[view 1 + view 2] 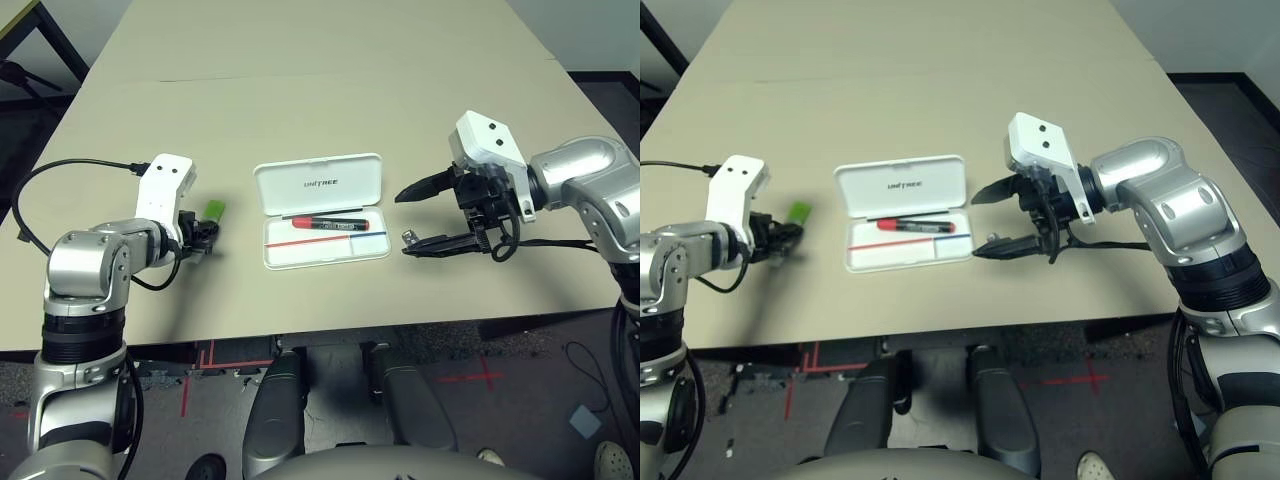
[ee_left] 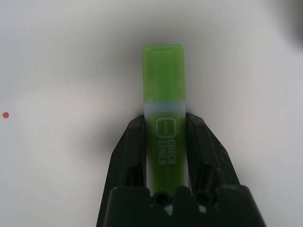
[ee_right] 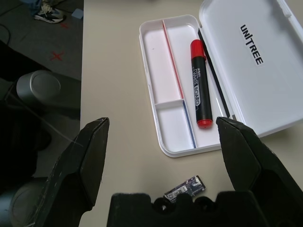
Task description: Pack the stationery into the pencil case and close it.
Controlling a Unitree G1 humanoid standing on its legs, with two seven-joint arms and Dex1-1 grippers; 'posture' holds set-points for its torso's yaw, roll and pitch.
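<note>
Red-black marker (image 3: 202, 85) inside open white case (image 3: 158, 118); dark piece (image 3: 186, 188) just outside.

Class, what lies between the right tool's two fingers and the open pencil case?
The small dark piece lies between them on bare tabletop, close to the case, as the right wrist view shows.

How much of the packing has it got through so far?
Partly done: the red and black marker already lies in the pencil case. In hand, the left gripper has the green stick between its fingers. Left to do: the small dark piece is on the table by the open right gripper, and the lid is open.
</note>
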